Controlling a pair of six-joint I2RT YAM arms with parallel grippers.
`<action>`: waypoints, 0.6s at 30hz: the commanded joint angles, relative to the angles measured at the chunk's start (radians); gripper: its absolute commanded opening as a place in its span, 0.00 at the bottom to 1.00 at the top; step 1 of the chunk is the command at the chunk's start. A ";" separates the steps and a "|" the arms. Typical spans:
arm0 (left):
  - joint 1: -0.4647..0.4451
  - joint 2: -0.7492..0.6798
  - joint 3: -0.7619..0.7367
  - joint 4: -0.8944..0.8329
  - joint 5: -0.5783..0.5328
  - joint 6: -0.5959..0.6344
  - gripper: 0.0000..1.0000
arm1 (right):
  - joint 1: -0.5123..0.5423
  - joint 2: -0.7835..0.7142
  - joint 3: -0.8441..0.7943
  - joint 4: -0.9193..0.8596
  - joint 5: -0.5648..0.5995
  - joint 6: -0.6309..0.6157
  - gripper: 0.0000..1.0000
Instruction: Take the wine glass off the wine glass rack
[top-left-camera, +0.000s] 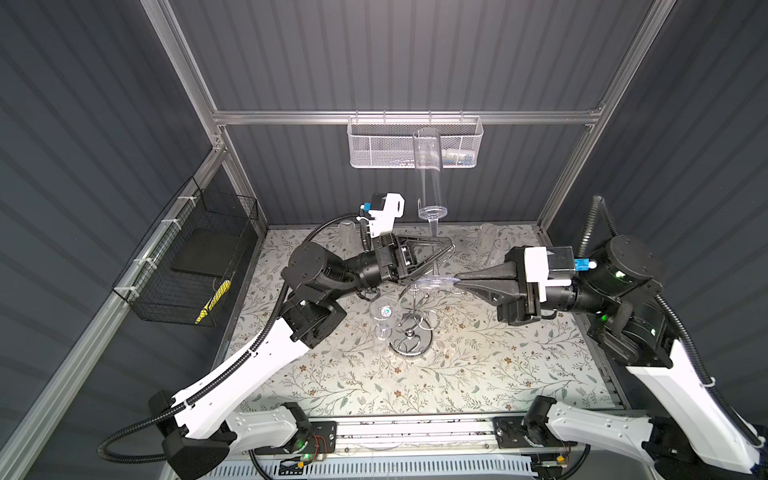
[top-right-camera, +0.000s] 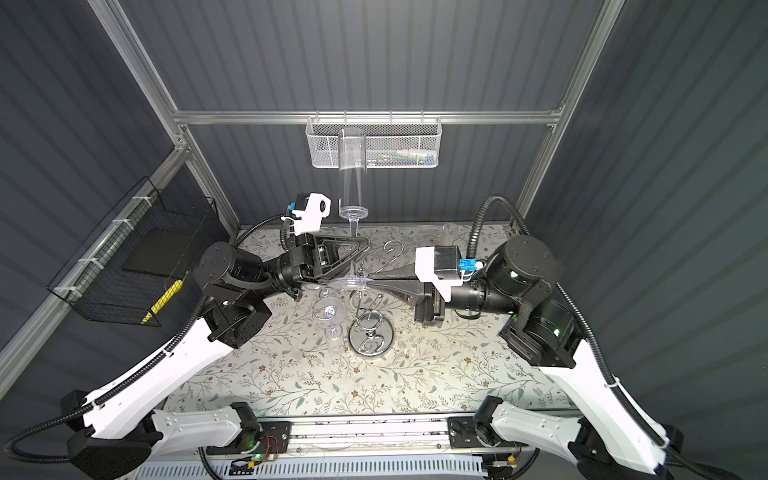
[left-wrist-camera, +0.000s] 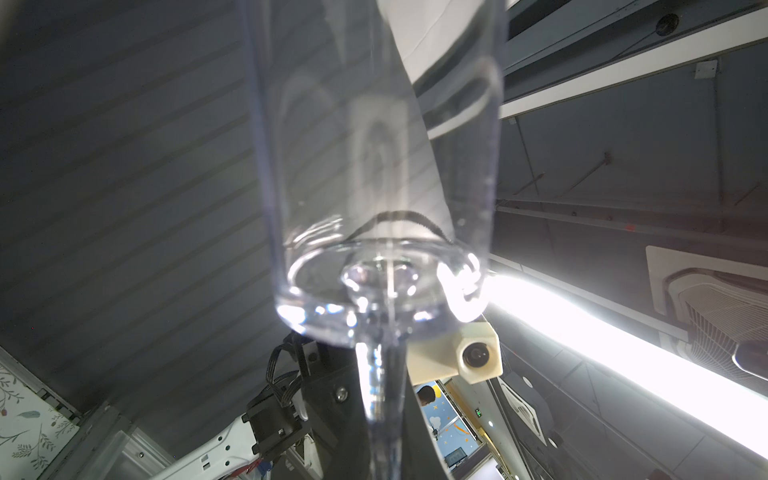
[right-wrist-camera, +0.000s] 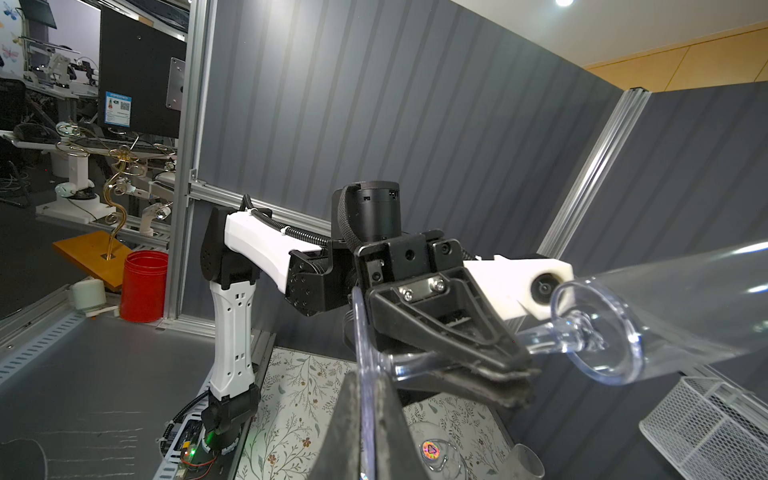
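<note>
My tall clear wine glass, upright, bowl on top, at twelve o'clock from my shiny wire rack, rack standing straight.

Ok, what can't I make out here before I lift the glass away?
Whether the foot of the wine glass is clear of the wine glass rack: in both top views the clear foot overlaps chrome arms, crowded between left tool and right tool.
Glass rim: left wrist view, cut off by the top edge; right wrist view, by the right edge.
Contents of the mesh basket: both top views, too small behind mesh.
</note>
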 joint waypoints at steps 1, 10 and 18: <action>0.000 -0.023 -0.003 0.036 -0.008 0.058 0.00 | -0.005 -0.017 0.027 0.004 0.042 0.028 0.20; 0.000 -0.050 0.094 -0.229 -0.052 0.290 0.00 | -0.005 -0.109 -0.090 0.159 0.231 0.102 0.99; 0.000 -0.053 0.285 -0.715 -0.213 0.847 0.00 | -0.005 -0.070 -0.055 0.232 0.487 0.307 0.99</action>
